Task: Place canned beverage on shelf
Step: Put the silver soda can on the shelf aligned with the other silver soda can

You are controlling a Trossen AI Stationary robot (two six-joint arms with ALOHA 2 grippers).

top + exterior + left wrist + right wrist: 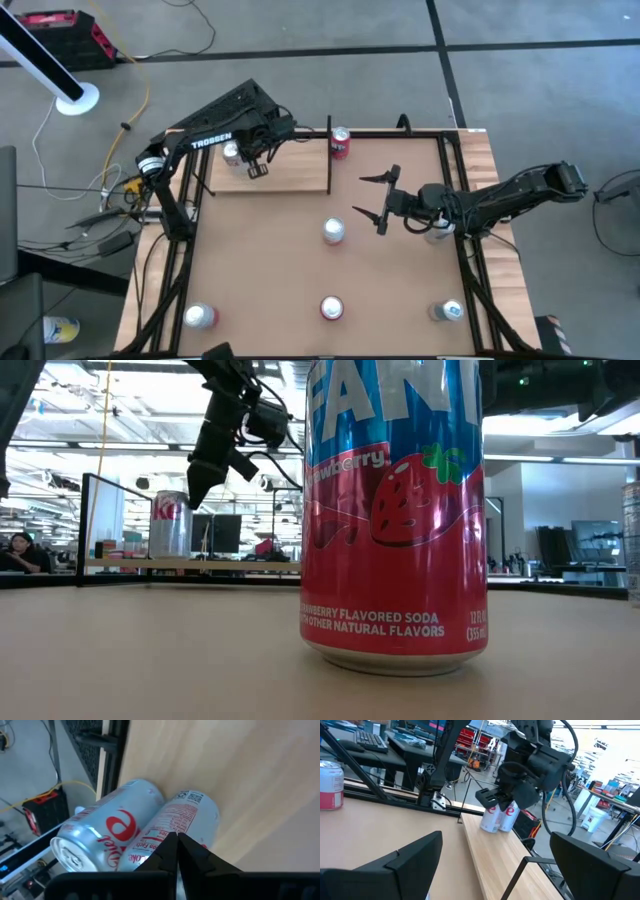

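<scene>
Nearest the low camera, a strawberry soda can stands on the desk, with five more cans around it. Farther off, my right gripper hangs wide open, empty, beside the shelf. On the shelf, two silver cans stand together; my left gripper hovers closed above them, holding nothing. I judge two placed, six remaining. An open workshop lies beyond.

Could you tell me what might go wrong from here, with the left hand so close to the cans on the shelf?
The shut left hand hangs right above two silver cans standing side by side on the shelf. A sideways move could tip one into the other. They also stand near the shelf's outer end, so a nudge might push one off. The open right hand waits over the table.
</scene>
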